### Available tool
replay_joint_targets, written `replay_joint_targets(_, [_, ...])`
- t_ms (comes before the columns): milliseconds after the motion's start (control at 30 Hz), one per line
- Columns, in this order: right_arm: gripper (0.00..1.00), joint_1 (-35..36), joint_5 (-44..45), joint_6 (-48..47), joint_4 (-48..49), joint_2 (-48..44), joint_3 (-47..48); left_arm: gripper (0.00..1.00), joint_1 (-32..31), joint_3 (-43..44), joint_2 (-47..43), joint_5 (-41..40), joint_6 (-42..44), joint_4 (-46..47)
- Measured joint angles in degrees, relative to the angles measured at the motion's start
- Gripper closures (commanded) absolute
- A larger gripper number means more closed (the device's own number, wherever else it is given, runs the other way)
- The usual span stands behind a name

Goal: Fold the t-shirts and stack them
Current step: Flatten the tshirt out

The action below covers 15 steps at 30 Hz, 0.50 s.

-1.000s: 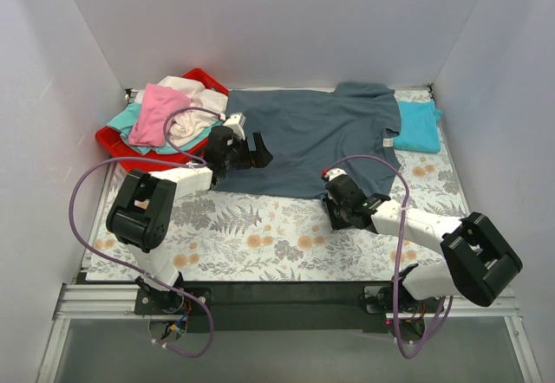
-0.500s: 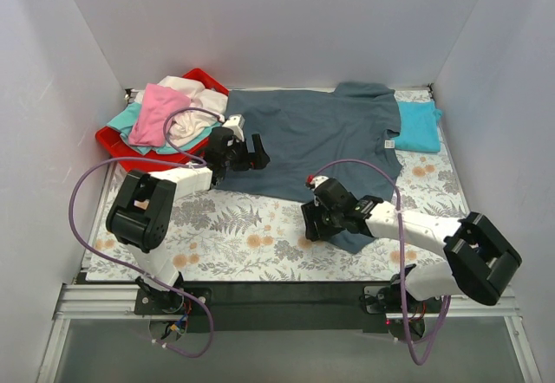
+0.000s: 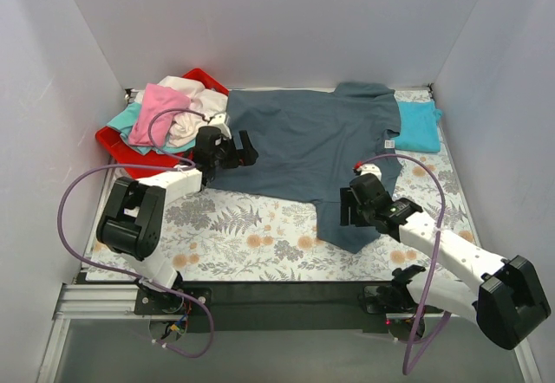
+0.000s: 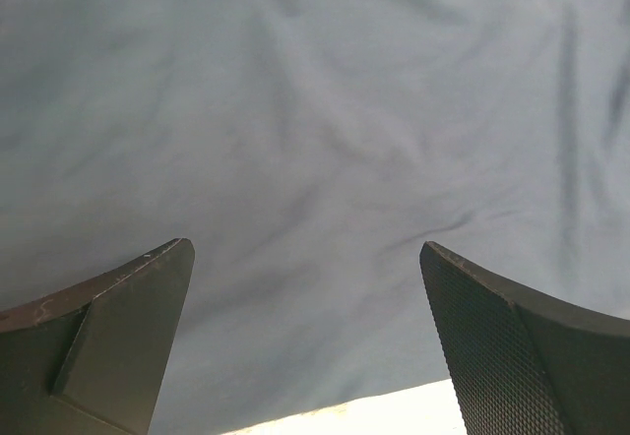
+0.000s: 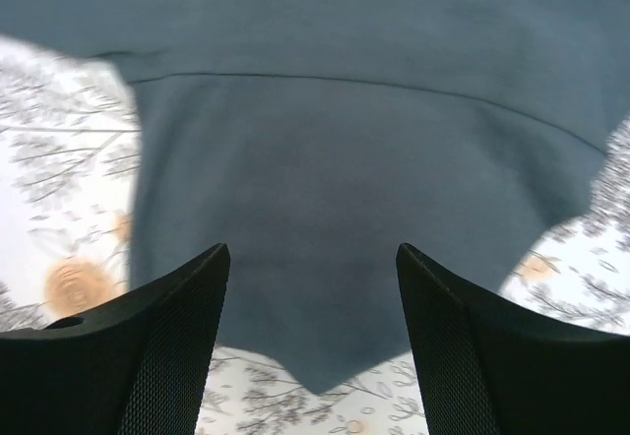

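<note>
Between your right gripper's (image 5: 313, 253) fingers you've got the near sleeve (image 5: 315, 189) of the big grey shirt (image 3: 295, 136). It lies flat on the flowery table cover (image 3: 251, 227), with its tip pointing back toward the wrist. Those fingers are spread wide and hold nothing. Same story on the left gripper (image 4: 305, 258): the jaws are apart and grey cloth fills the whole gap, with just a sliver of table at the wrist end. I can't tell if either one actually touches the fabric.

Looks to me like you're at the very start, with the shirt laid out and no fold made yet. I'd pinch that sleeve near its tip and carry it forward over the body. The left side takes the hem edge under its fingers.

The shirt's long axis runs straight from one gripper across to the other. The hem end sits under the left fingers, with the red tray (image 3: 113, 145) and its pile of shirts (image 3: 169, 114) just behind them. The neck end lies out ahead of the right fingers, up against the turquoise shirt (image 3: 418, 127).
</note>
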Motion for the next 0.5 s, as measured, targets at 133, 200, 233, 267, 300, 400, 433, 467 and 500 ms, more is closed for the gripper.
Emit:
replay_joint_targets(133, [0.38,-3.5,2.1,0.0,-3.4,-3.3,-1.6,0.08,3.4,-2.8,0.0,0.5,-0.7,0.1])
replay_joint_targets(200, [0.38,-4.5,2.6,0.1,-4.5,-4.6,-1.7,0.08,4.8,-3.4,0.0,0.8,-1.1,0.0])
replay_joint_targets(233, [0.38,-4.9,2.6,0.2,-4.8,-4.8,-1.7,0.08,5.1,-3.5,0.0,0.9,-1.2,0.0])
replay_joint_targets(267, [0.38,-5.3,2.7,0.3,-5.2,-4.9,-1.7,0.08,5.2,-3.5,0.0,1.0,-1.3,0.1])
replay_joint_targets(300, [0.39,-5.5,2.6,0.5,-5.7,-4.9,-1.7,0.08,5.2,-3.5,0.0,1.1,-1.4,0.3])
replay_joint_targets(400, [0.40,-5.9,2.4,1.6,-6.7,-4.8,-2.3,0.08,5.2,-3.5,0.0,1.7,-1.5,0.5])
replay_joint_targets(433, [0.41,-5.9,2.3,2.0,-7.1,-4.7,-2.5,0.08,5.4,-3.5,0.0,1.7,-1.6,0.5])
replay_joint_targets(467, [0.42,-5.9,2.1,2.5,-7.7,-4.5,-2.6,0.08,5.6,-3.5,0.0,1.7,-1.8,0.4])
replay_joint_targets(500, [0.43,-6.0,1.9,3.0,-8.2,-4.4,-2.7,0.08,5.9,-3.6,0.0,1.5,-1.9,0.4])
